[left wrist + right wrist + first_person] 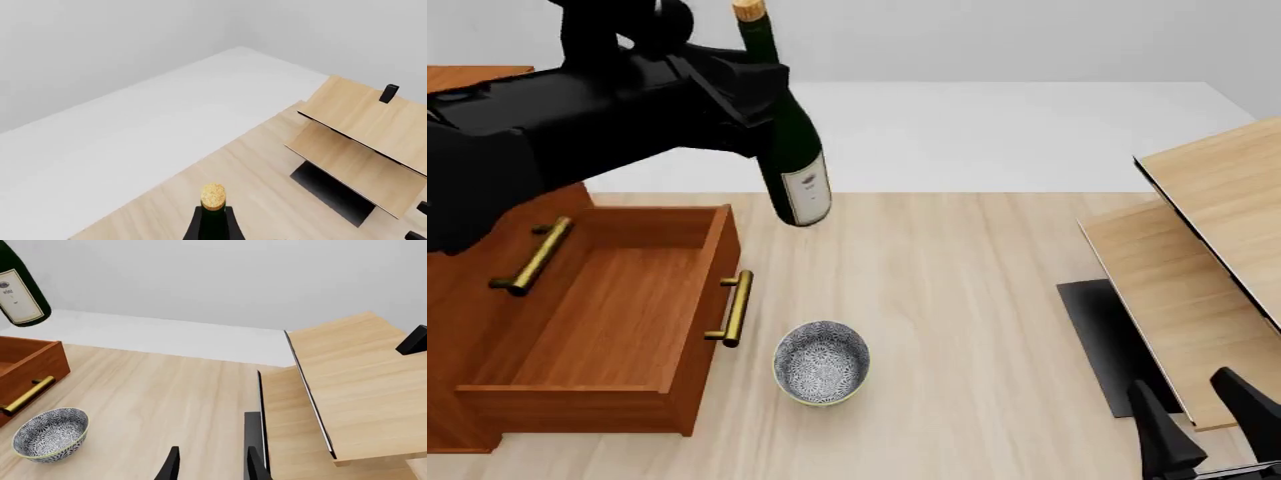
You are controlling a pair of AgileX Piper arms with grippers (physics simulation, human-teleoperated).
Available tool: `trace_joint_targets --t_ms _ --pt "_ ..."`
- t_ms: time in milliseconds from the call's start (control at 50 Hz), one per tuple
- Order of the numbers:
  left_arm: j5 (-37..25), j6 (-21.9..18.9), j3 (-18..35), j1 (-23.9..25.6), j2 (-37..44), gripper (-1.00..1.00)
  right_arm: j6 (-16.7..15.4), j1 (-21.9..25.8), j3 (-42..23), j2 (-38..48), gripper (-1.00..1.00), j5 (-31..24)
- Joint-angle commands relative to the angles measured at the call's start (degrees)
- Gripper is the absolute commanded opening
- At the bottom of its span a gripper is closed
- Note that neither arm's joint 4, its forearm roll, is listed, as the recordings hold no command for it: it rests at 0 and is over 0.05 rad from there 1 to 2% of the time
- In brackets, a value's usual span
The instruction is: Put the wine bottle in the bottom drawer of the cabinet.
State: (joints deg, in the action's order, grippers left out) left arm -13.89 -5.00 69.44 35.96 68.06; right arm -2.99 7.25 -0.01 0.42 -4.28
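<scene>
At the far left of the front view stands the reddish-brown wooden cabinet [454, 330], its bottom drawer [627, 310] pulled out with a brass bar handle [733, 308] on its front. Above it the left hand [741, 95] grasps the tall dark green glass wine bottle [785, 130] around its neck and shoulder, holding it in the air, slightly tilted, with the tan cork top [747, 11] uppermost and the white label [806, 192] low. The bottle hangs just beyond the drawer's far right corner, not inside it. On the pale wooden bench [961, 300], just right of the drawer front, sits a small blue-and-white patterned bowl [822, 362]. Further right stand tilted pale light-wood panels [1214, 250]. At the lower right, the right hand [1208, 425] rests low with fingers parted, grasping nothing, well apart from the bottle.
</scene>
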Motion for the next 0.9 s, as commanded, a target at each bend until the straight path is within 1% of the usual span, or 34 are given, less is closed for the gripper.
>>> trace_joint_targets --t_ms 20,60,80,100,120,140,160,180,200,240,260,280,320,440,460,500,540,580,600,620,640,740,760,820,840,880,900 --pt "-3.2 -0.4 -0.6 -4.9 -5.0 -1.0 -0.1 0.2 0.0 -0.1 1.0 0.0" --pt "-4.0 -1.2 -0.5 -6.1 -5.6 -1.0 -0.2 0.2 0.0 -0.2 1.0 0.0" --pt "-4.4 -0.8 -0.3 -6.2 -6.2 -1.0 -0.2 0.2 0.0 -0.2 1.0 0.1" --pt "-5.3 0.1 0.0 -7.3 -6.5 -1.0 -0.3 0.3 0.0 0.0 1.0 0.2" --pt "-5.4 -0.6 -0.1 -7.2 -7.0 -1.0 -0.2 0.3 0.0 0.1 1.0 0.4" --pt "-5.3 -1.0 -0.4 -8.6 -7.7 -1.0 -0.1 0.3 0.0 0.1 1.0 0.4" --pt "-6.1 -0.1 -0.4 -9.3 -8.0 -1.0 -0.4 0.4 0.0 0.0 1.0 0.3" --pt "-6.1 -0.7 -0.8 -9.0 -8.5 -1.0 -0.3 0.3 0.0 0.0 1.0 0.3" --pt "-6.6 0.1 -1.1 -10.6 -9.2 -1.0 -0.2 0.4 0.0 -0.1 1.0 0.2" --pt "-7.4 -0.4 -1.7 -10.7 -10.1 -1.0 -0.3 0.5 0.0 0.0 1.0 0.3" --pt "-7.8 0.3 -1.7 -11.9 -10.6 -1.0 -0.4 0.6 0.0 -0.1 1.0 0.3" --pt "-8.4 -0.3 -1.8 -12.9 -11.1 -1.0 -0.3 0.7 0.0 -0.1 1.0 0.2" --pt "-9.0 -0.3 -2.0 -12.8 -11.9 -1.0 -0.4 0.6 0.0 -0.2 1.0 0.2" --pt "-11.7 -0.7 -1.5 -15.8 -13.5 -1.0 -0.2 0.4 0.0 -0.2 1.0 0.3" --pt "-12.4 -0.2 -1.3 -16.4 -13.5 -1.0 -0.1 0.3 0.0 -0.2 1.0 0.2" --pt "-12.8 -0.8 -1.4 -16.6 -14.0 -1.0 -0.1 0.3 0.0 -0.3 1.0 0.2" --pt "-13.7 -0.5 -1.2 -17.4 -14.1 -1.0 -0.1 0.4 0.0 -0.3 1.0 0.3" --pt "-14.3 -0.7 -0.9 -18.0 -14.3 -1.0 -0.1 0.4 0.0 -0.2 1.0 0.2" --pt "-15.1 0.6 -0.5 -18.7 -14.2 -1.0 0.1 0.4 0.0 -0.2 1.0 0.5" --pt "-15.3 0.2 -0.3 -18.6 -14.3 -1.0 0.3 0.4 0.0 -0.2 1.0 0.4" --pt "-16.1 -1.7 -0.2 -19.2 -14.3 -1.0 -0.3 0.6 0.0 -0.2 1.0 0.3" --pt "-18.0 -1.0 1.9 -20.4 -13.9 -1.0 0.2 0.6 0.0 -0.3 1.0 0.3" --pt "-18.8 -1.5 2.1 -21.4 -13.4 -1.0 0.0 0.7 0.0 -0.3 1.0 0.4" --pt "-20.2 -1.4 2.9 -20.9 -12.9 -1.0 0.0 0.7 0.0 -0.2 1.0 0.4" --pt "-20.8 -2.0 3.4 -21.3 -12.5 -1.0 0.4 0.6 0.0 -0.1 1.0 0.4" --pt "-21.8 -2.7 4.2 -21.9 -11.4 -1.0 0.1 0.7 0.0 -0.1 1.0 0.5" --pt "-22.2 -1.6 5.1 -22.2 -11.1 -1.0 0.3 0.6 0.0 -0.2 1.0 0.4"
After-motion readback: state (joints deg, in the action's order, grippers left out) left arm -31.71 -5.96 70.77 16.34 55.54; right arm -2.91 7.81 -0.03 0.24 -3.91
